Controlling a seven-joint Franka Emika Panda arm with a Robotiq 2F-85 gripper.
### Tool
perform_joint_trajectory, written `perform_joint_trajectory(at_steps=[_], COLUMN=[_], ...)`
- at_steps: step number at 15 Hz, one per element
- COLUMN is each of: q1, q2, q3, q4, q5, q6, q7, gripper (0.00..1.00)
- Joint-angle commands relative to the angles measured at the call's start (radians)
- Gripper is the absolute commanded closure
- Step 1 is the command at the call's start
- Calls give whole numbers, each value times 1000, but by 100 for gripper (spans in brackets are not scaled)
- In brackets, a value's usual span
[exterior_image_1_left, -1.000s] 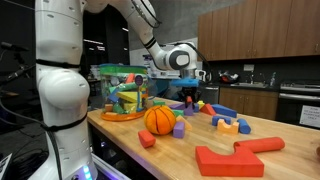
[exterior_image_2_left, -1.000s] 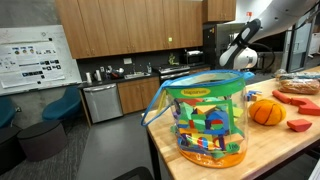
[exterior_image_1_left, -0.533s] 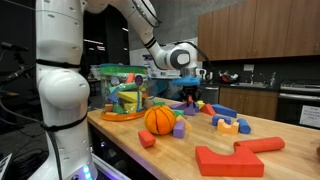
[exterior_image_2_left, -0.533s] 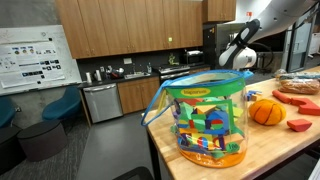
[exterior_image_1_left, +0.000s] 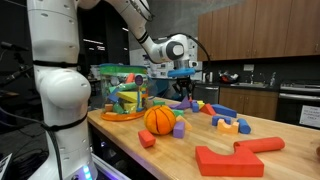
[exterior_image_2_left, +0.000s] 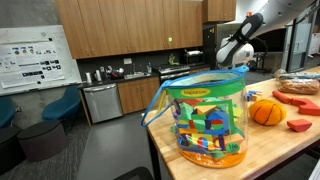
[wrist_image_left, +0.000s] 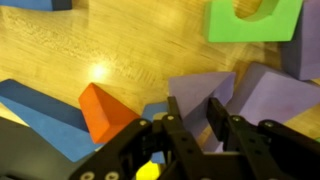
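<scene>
Pincer (wrist_image_left: 200, 118) clamped on purple block (wrist_image_left: 192, 88), orange wedge (wrist_image_left: 100, 108) beside

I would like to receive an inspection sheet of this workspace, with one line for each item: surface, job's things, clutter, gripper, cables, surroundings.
surface: wooden countertop, with toy blocks scattered on it.
job's things: purple block, between the fingers.
clutter: orange wedge, blue block, green arch block, orange ball, clear tub full of blocks, flat red blocks.
gripper: fingers closed against both sides of the purple block; whether it is off the wood cannot be told.
cables: black, running along the robot arm.
surroundings: kitchen with wooden cabinets, dishwasher, blue chair.
</scene>
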Motion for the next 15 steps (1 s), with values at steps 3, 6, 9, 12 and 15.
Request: perform_joint_trajectory(at_steps=[3,6,9,12,15], q1=[67,88,101,110,125], q2=[-151,-236,-329,-421,-504], q3=[55,74,86,97,121], q4=[-1,-5,-2,10,27], q5=[-95,-150,-176,-200,-227], q6=[-155,-228,-324,-405,-465], q7=[89,140,141,139,150], gripper=[90,90,90,90,90])
